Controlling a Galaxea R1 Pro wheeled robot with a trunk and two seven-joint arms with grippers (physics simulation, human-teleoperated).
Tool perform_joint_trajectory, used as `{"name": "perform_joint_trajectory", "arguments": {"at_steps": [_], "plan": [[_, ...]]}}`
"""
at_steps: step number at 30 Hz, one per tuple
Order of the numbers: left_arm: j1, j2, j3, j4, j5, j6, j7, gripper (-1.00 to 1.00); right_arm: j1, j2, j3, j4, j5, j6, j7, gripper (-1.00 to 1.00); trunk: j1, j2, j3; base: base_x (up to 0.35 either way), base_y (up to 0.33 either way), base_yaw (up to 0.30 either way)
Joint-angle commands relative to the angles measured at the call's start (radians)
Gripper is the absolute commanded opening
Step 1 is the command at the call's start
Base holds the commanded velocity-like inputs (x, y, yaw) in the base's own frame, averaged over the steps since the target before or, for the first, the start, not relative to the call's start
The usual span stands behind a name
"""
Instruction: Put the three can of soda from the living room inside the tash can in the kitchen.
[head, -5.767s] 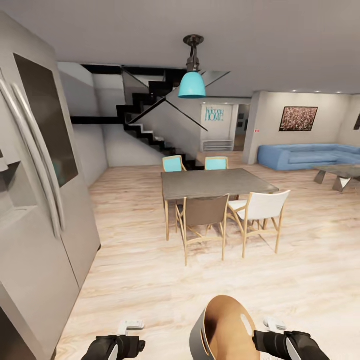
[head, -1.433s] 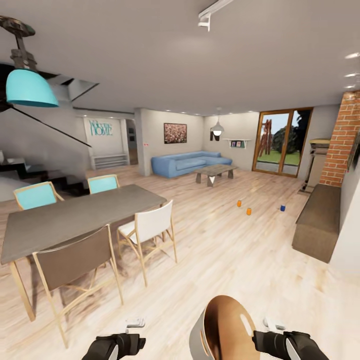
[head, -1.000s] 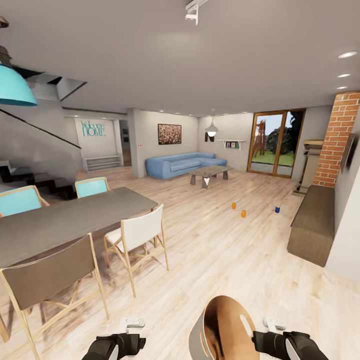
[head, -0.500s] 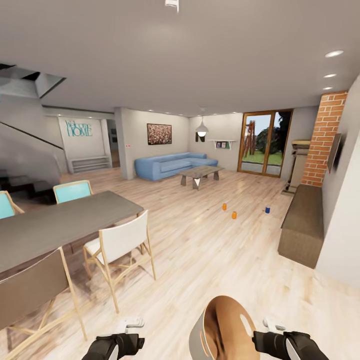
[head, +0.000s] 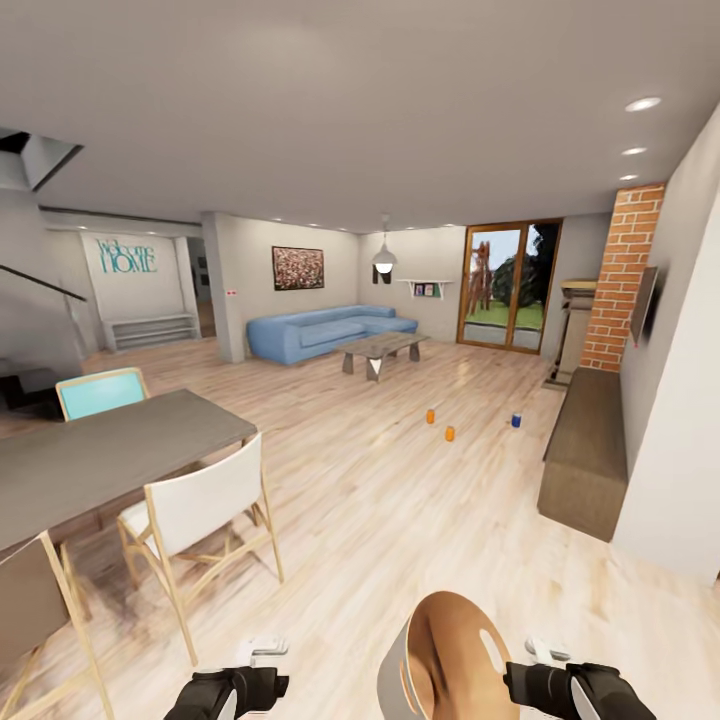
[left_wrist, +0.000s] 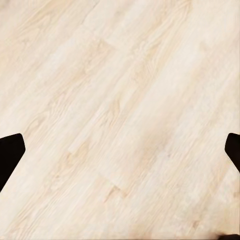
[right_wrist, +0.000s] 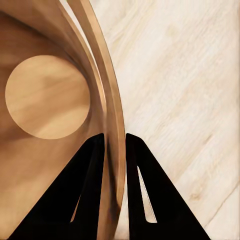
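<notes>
view: swung right off fridge and stairs | now faces living room | three cans (head: 449, 433) on floor (head: 400, 500) ahead | pendant lamp gone from frame

Light wood floor (head: 400, 520) carries three cans standing well ahead: two orange cans (head: 430, 416) (head: 450, 433) close together, the blue can (head: 516, 421) apart beside the low cabinet (head: 585, 450).

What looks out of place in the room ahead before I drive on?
Three soda cans stand on the bare wood floor ahead, between the coffee table and the low cabinet: two orange, one blue. All look upright, nothing spilled. The trash can rides tilted, its rim pinched in the right gripper.
</notes>
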Motion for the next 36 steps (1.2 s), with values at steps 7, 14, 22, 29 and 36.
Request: {"name": "perform_joint_trajectory", "arguments": {"at_steps": [7,14,22,29,36], "plan": [[0.000,0.000,0.000,0.000,0.000,0.000,0.000,1.00,0.000,0.000,-0.002,-0.001,-0.019,0.004,0.005,-1.00,0.000,0.000,0.000,0.311,-0.118,-0.003],[0.000,0.000,0.000,0.000,0.000,0.000,0.000,1.00,-0.001,0.000,-0.002,-0.001,-0.019,0.003,0.005,-1.00,0.000,0.000,0.000,0.318,-0.108,-0.112],[0.000,0.000,0.000,0.000,0.000,-0.007,0.003,1.00,0.000,0.000,-0.002,-0.001,-0.019,0.003,0.005,-1.00,0.000,0.000,0.000,0.318,-0.106,-0.226],[0.000,0.000,0.000,0.000,0.000,-0.013,0.003,1.00,-0.001,0.000,-0.002,-0.001,-0.019,0.004,0.005,-1.00,0.000,0.000,0.000,0.321,-0.097,-0.203],[0.000,0.000,0.000,0.000,0.000,-0.014,0.003,1.00,-0.001,0.000,-0.001,-0.001,-0.019,0.003,0.005,-1.00,0.000,0.000,0.000,0.325,-0.082,-0.033]]}}
